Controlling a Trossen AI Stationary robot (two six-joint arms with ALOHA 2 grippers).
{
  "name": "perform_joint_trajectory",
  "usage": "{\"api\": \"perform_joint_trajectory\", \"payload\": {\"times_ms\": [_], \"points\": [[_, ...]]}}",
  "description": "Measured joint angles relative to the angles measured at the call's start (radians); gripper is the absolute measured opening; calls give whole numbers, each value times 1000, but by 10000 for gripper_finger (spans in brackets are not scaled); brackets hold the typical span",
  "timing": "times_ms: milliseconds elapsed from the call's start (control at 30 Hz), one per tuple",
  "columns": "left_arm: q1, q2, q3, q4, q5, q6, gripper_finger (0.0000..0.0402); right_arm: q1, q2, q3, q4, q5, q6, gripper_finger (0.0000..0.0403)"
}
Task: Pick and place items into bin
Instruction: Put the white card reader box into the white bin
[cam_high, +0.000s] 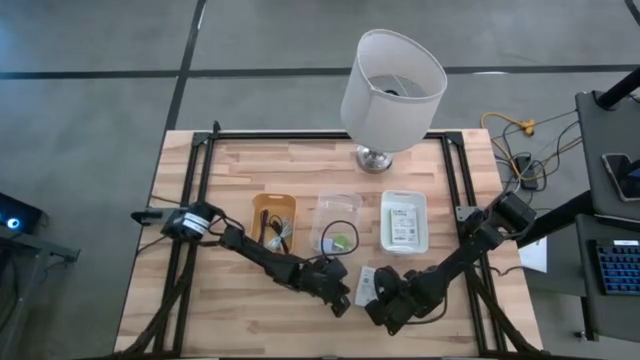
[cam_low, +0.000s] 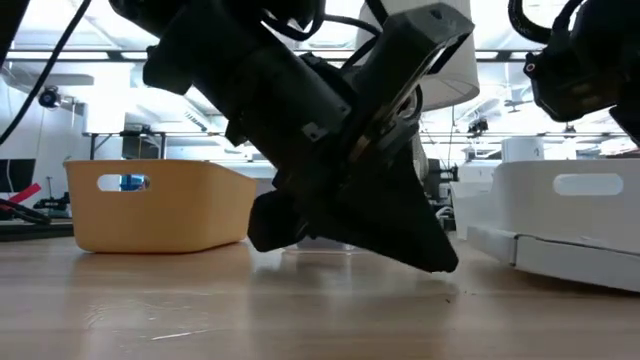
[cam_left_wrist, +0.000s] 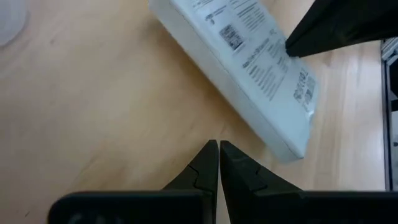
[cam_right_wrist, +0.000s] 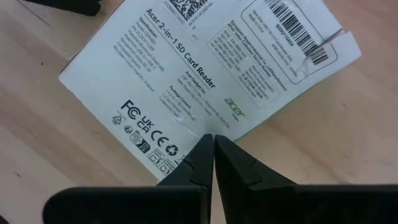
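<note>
— Lying flat on the worktop (cam_high: 230, 300) just in front of the clear bin (cam_high: 338, 222), the white box (cam_right_wrist: 205, 68) sits loose, so either arm could reach it. Is anything holding it?

— No. The right gripper (cam_right_wrist: 213, 146) has its jaws closed, tips at the box's edge, gripping nothing. The left gripper (cam_left_wrist: 219, 152) is just beside the box, jaws closed and empty too. I'd judge they must open before any pick.
</note>
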Motion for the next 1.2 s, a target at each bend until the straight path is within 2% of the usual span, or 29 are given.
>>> {"api": "perform_joint_trajectory", "payload": {"times_ms": [600, 800, 1200], "points": [[27, 0, 3, 70, -14, 0, 0, 2, 3, -7, -14, -24, -35, 9], [29, 0, 1, 95, -13, 1, 0, 4, 7, -10, -23, -61, -48, 8], [42, 23, 18, 176, -19, 1, 0, 3, 6, -11, -30, -47, -48, 8]]}}
